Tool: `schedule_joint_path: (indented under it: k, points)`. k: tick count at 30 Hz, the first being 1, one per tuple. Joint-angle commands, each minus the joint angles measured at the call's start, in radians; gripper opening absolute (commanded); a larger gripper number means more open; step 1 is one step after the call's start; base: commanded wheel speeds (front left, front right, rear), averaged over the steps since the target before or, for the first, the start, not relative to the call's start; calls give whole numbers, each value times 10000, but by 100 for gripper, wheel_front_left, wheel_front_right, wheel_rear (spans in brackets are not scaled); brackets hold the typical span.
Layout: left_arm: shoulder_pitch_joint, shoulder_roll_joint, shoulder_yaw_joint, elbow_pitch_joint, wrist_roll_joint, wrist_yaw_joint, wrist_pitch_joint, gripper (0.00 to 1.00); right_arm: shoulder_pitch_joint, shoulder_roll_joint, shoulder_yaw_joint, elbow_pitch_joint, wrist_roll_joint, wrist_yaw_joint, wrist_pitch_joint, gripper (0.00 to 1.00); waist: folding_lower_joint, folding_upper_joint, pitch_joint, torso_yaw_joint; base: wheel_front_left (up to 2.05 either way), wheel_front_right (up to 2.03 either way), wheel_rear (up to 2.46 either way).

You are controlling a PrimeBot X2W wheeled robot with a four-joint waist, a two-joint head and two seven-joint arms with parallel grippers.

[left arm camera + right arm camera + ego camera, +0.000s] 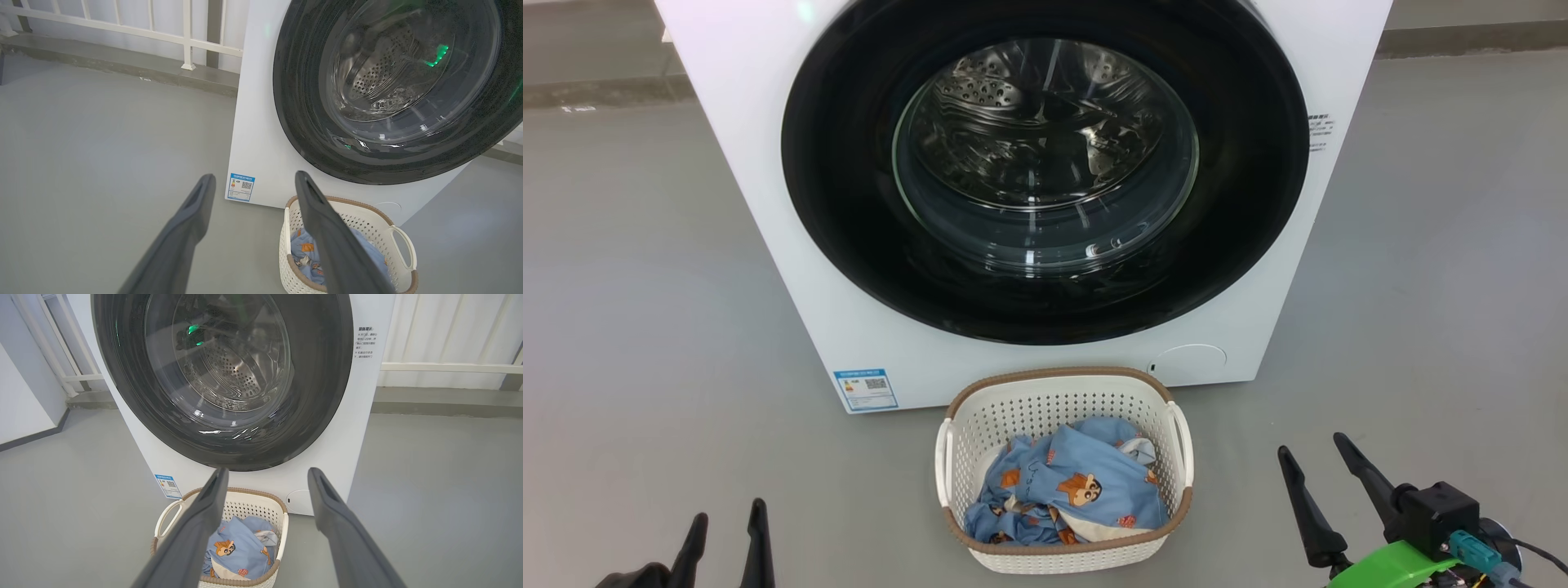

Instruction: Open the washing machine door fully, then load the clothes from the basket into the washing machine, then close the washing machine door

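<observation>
Head view, start of task. The washing machine door lay shut, flat against the washing machine, so opening, loading and closing all remained. The door's glass faced the robot; being round, it had no long axis. The basket stood on the floor at 6 o'clock of the door, mouth up, handles at 9 and 3 o'clock; its long axis could not be judged. The clothes lay heaped inside. The left gripper, at 8 o'clock of the basket, and the right gripper, at 3 o'clock, were spread wide and held nothing.
</observation>
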Motion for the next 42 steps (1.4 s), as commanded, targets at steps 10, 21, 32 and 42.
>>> schedule_joint_path:
  k: [10,21,32,42]
  points:
    - [-338,268,400,-93,1118,-33,-389,100,-439,-6,-28,-4,-1270,-11,-383,100,0,-1,51,-1,0,0,0]
    - [-361,249,491,-65,1103,-33,-389,100,-373,100,-314,179,-1270,-11,-383,100,0,-1,88,5,0,0,0]
    - [-367,203,624,0,1170,-33,-389,100,-367,143,-365,211,-1267,-11,-383,100,0,-1,73,-10,9,9,-18]
    - [-398,184,705,6,1162,-33,-389,100,-379,156,-373,203,-1211,-11,-383,100,0,-1,88,-47,72,72,-144]
